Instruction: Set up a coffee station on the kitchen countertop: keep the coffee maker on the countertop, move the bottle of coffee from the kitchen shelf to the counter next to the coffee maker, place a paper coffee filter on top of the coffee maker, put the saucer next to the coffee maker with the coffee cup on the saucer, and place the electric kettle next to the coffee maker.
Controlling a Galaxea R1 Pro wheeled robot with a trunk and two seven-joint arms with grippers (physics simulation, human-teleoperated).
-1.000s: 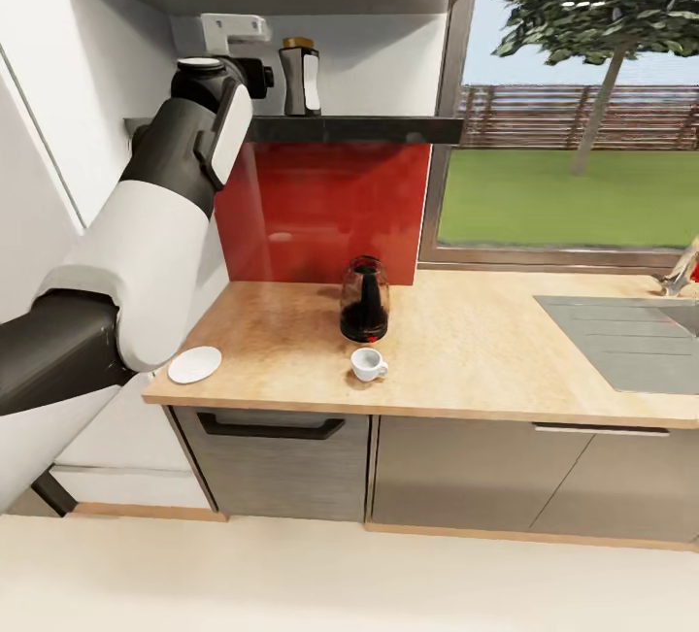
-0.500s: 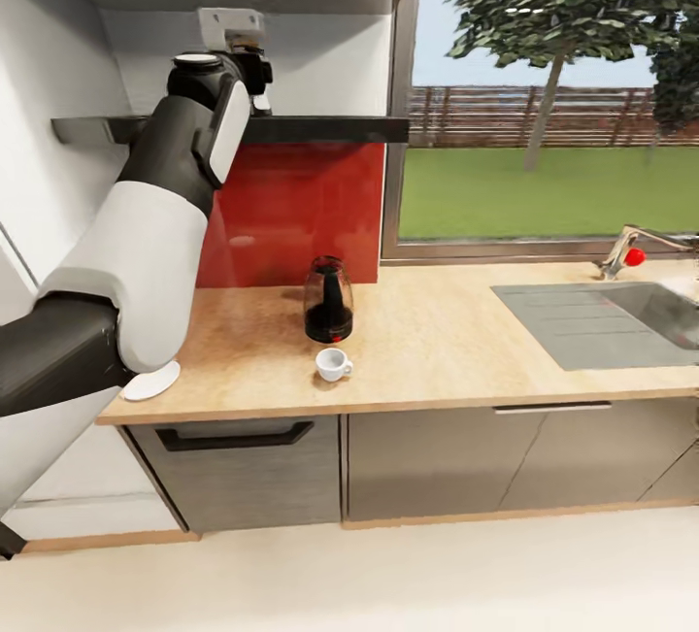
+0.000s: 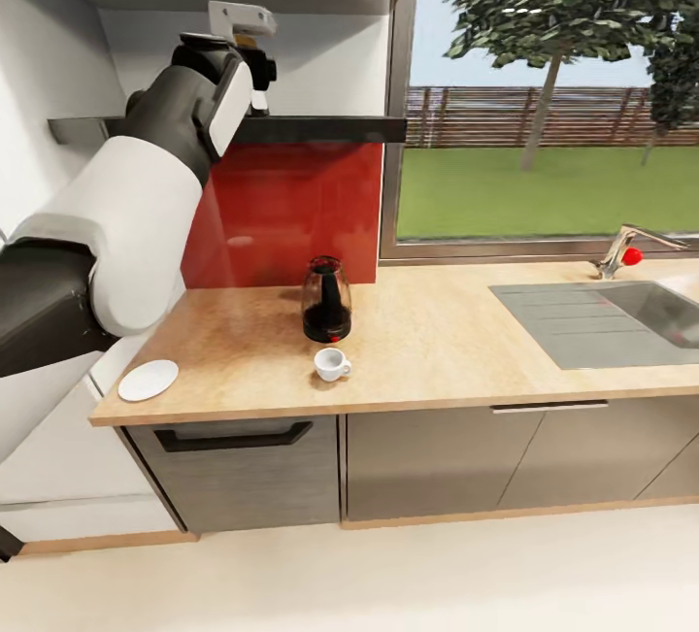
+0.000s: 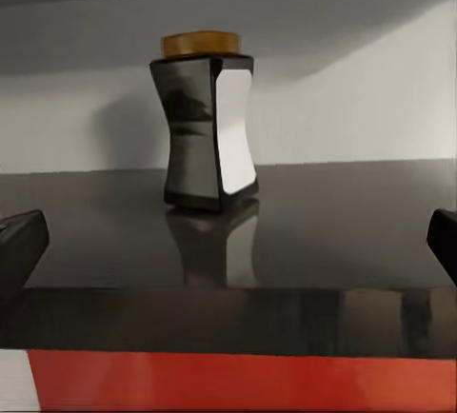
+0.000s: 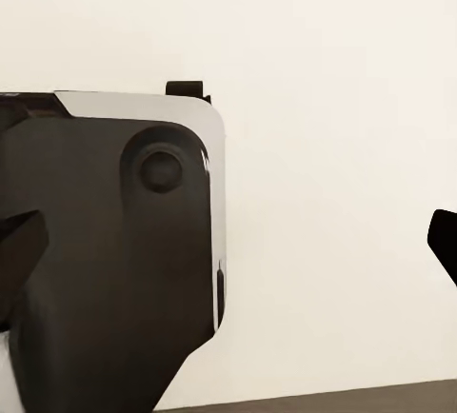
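Note:
The bottle of coffee (image 4: 205,137), dark with a gold cap and pale label, stands upright on the black kitchen shelf (image 4: 314,213). My left gripper (image 4: 228,242) is open at the shelf's front edge, apart from the bottle, with its fingertips (image 4: 19,246) wide to either side. In the head view this gripper (image 3: 258,81) is raised at the shelf (image 3: 330,129). On the countertop (image 3: 437,341) stand the electric kettle (image 3: 326,300), the coffee cup (image 3: 332,363) just in front of it, and the saucer (image 3: 148,380) at the left end. My right gripper (image 5: 228,242) is open and empty. The coffee maker and paper coffee filter are out of view.
A steel sink (image 3: 602,321) with a faucet (image 3: 626,249) is set into the worktop on the right, below a window. A red backsplash (image 3: 291,205) sits under the shelf. A black-and-white robot part (image 5: 114,242) lies before the right gripper.
The head view swung right a second ago. Since then my left arm has lifted a little at the shelf, uncovering the saucer. The bottle now sits behind my left wrist in the head view.

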